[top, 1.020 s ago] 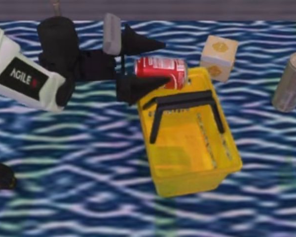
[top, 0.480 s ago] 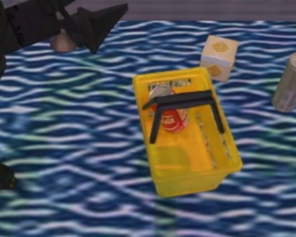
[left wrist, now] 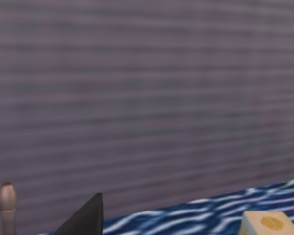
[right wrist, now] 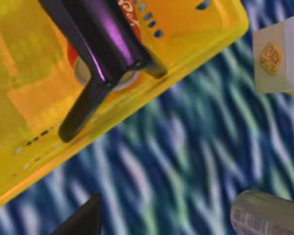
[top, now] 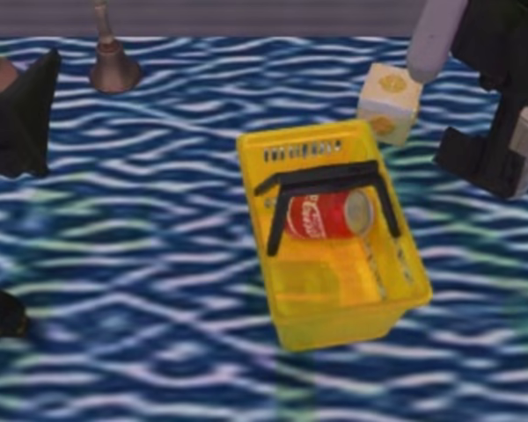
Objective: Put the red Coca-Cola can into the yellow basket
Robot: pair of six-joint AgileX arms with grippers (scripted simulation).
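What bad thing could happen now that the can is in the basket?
The right gripper hangs close to the grey can and the cream box, so it might bump one over. The red can lies on its side under the black handle, so it may roll if the basket is nudged.

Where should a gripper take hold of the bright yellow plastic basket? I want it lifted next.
Probably the black folding handle of the yellow basket, gripped from above at its crossbar: it stands raised across the basket, above the red Coca-Cola can lying on its side inside.
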